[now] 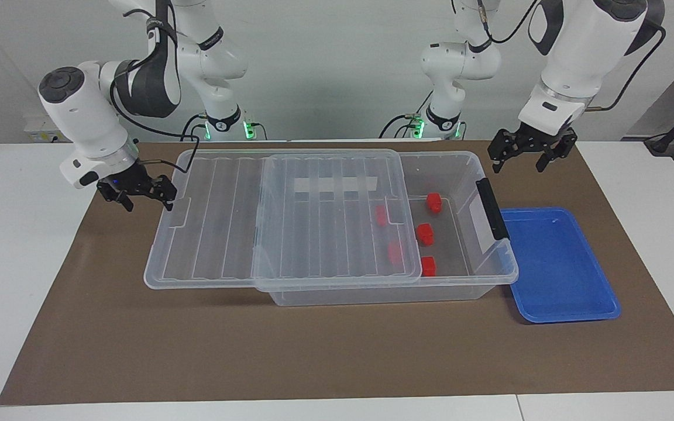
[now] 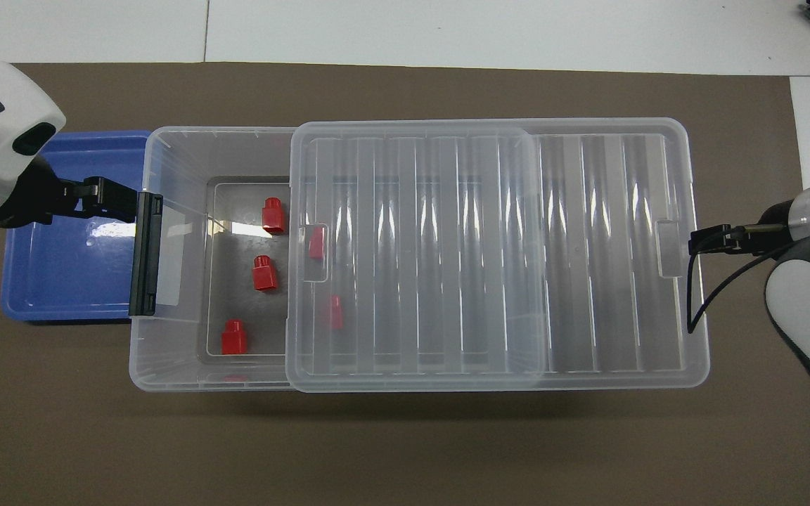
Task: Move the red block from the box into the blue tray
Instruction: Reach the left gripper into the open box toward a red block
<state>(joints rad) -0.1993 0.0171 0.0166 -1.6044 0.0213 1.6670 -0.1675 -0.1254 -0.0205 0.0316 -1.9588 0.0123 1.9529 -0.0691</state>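
Hovering empty and spread wide at upper right of the facing view, the left claw is the nearer arm; red block lies at the right in the box; right claw, also wide, waits.

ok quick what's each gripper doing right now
Left gripper: open, empty, up near the box's handle end.
Right gripper: open, empty, beside the slid-back lid.

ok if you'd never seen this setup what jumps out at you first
The box, a big clear bin mid-table, has its ribbed lid slid toward the right arm's end, baring bright red blocks inside. A blue tray sits beside it at the left arm's end. The left gripper hangs open over the mat by the box's handle end; the right gripper is at the lid's edge.
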